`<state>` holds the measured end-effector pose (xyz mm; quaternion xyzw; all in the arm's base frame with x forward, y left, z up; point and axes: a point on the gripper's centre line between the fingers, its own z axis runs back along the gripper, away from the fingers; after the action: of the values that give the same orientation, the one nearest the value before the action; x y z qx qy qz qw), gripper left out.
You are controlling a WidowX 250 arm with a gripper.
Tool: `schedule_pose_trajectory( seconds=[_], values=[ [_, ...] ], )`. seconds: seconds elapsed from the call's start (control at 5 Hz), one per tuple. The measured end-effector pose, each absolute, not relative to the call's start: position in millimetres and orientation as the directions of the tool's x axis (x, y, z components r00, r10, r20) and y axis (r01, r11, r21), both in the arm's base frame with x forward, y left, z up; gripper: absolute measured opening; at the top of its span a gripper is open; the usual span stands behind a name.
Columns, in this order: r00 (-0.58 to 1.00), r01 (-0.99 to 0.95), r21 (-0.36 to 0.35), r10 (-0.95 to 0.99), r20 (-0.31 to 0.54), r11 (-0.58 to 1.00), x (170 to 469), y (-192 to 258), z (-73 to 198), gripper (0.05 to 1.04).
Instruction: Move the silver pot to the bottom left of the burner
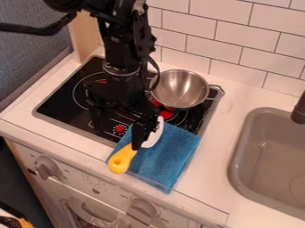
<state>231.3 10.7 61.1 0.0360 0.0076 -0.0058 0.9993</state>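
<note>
Camera view: we are holding our gripper (119, 137) spread wide and empty above the front of the stove (59, 112), its nearer finger (138, 133) hanging just over the toy knife (123, 158). We are seeing that knife lying on the blue cloth (170, 149), which is overlapping the stove's front right edge. Beyond the gripper, toward the wall (238, 49), the silver pot (179, 89) is sitting upright on the stove's back right part; farther right, the sink (268, 156) is lying well apart in the desk (223, 178). We are judging ourselves to be at the approach, with grasp, carry and placing all remaining. Next we are needing to lift clear of the knife, swing toward the pot and straddle its rim, before carrying it to the stove's front left.
</note>
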Motion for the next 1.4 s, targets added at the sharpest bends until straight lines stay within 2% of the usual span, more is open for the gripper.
schedule_pose_trajectory(
  seconds=[0.2,0.4,0.8,1.0,1.4],
  values=[
    [0.999,0.010,0.067,-0.007,-0.045,0.998,230,10,55,1.001],
    [0.998,0.058,0.051,-0.057,-0.009,0.997,269,-11,57,1.001],
    [0.976,0.204,0.078,-0.209,0.064,0.976,341,-50,62,1.001],
    [0.961,0.270,0.088,-0.274,0.043,0.959,357,-57,50,1.001],
    [0.966,0.258,0.042,-0.257,-0.030,0.965,354,-45,19,1.001]
  ],
)
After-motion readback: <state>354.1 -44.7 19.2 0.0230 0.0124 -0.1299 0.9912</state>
